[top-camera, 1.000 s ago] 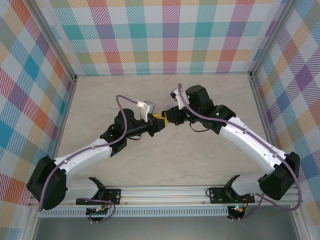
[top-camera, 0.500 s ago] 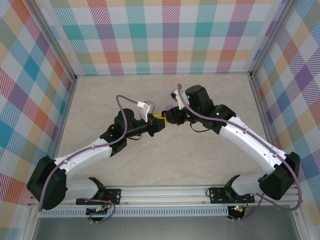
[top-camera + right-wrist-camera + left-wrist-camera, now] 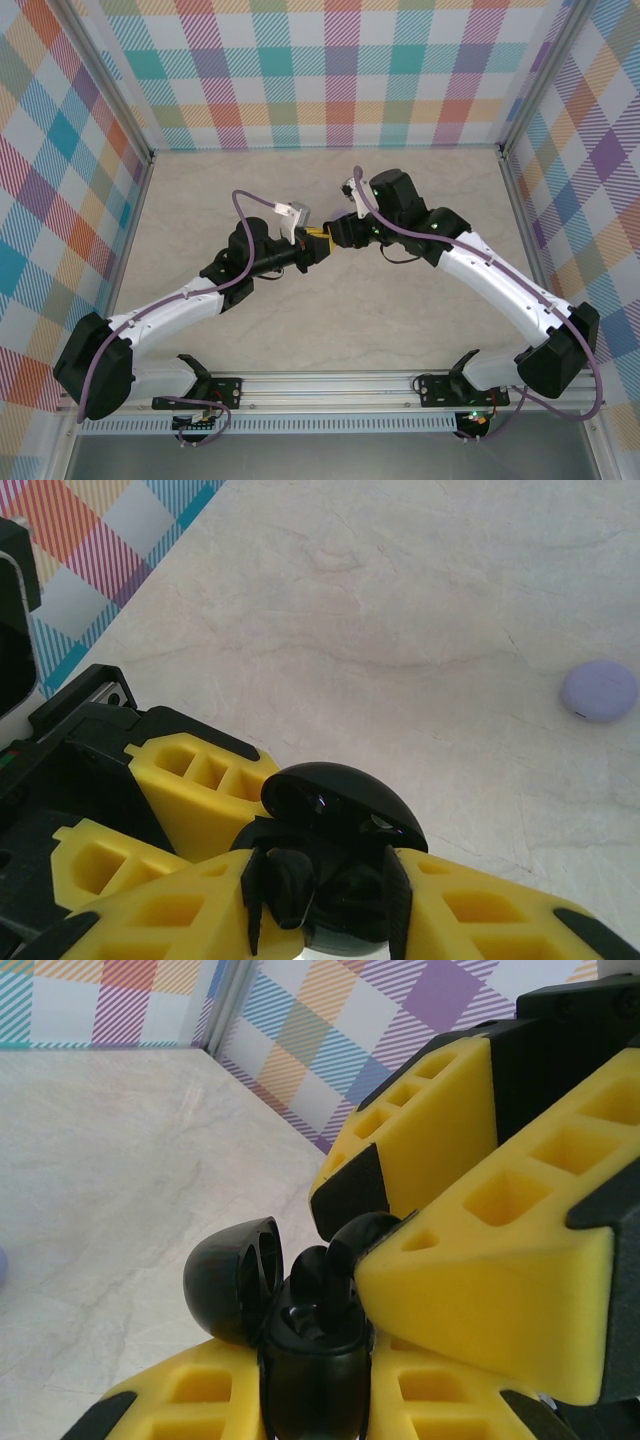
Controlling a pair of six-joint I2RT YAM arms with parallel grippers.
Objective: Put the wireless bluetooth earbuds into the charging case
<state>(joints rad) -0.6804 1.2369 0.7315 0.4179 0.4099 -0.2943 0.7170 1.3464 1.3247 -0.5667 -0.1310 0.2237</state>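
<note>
The left hand [image 3: 316, 1402] clamps the black charging case [image 3: 312, 1358] over the desk [image 3: 400, 630], lid tipped back, so its wells face the right hand [image 3: 322, 905]. That hand's jaws stand parted around a black earbud [image 3: 345, 1256] sitting in the case; whether they grip it I cannot tell.

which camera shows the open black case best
Left wrist: the black case is close, lid flipped open, an earbud in it, the left gripper clamping its base. Right wrist shows the raised lid, base held in the left gripper. The top view nearly hides it between the arms.
</note>
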